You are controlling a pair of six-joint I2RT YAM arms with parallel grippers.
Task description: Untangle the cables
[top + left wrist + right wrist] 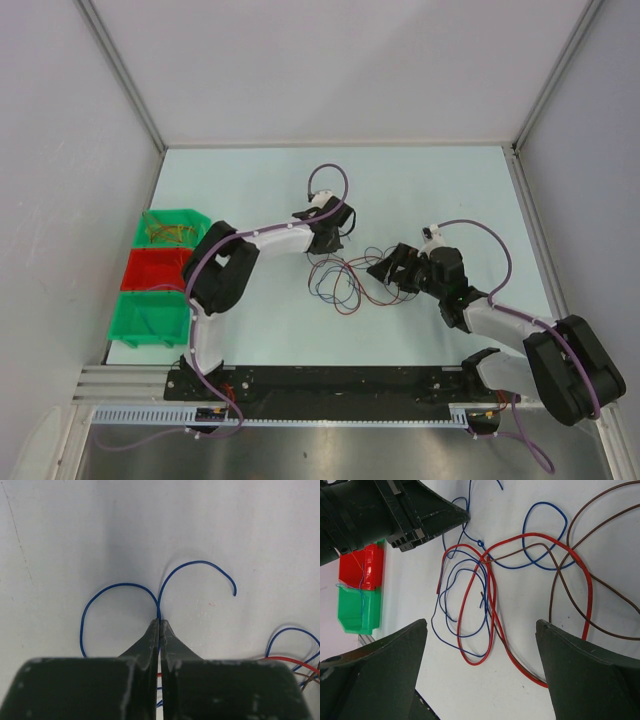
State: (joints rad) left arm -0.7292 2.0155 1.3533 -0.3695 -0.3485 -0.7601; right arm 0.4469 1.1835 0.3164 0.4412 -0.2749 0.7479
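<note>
Fingers (158,630) of the left arm pinch a blue wire (197,566) at the heap of cables (340,280) mid-worktop (250,180), the right arm's fingers (400,645) spread above; a lift could drag looped red wire (490,587) along.

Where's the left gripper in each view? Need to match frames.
Top: left gripper left of centre, at the upper edge of the cables.
Left wrist: bottom centre, shut on a blue wire.
Right wrist: top left, above the tangle.
Shared landmark: that blue wire; the red bin shows in top and right wrist views only.
</note>
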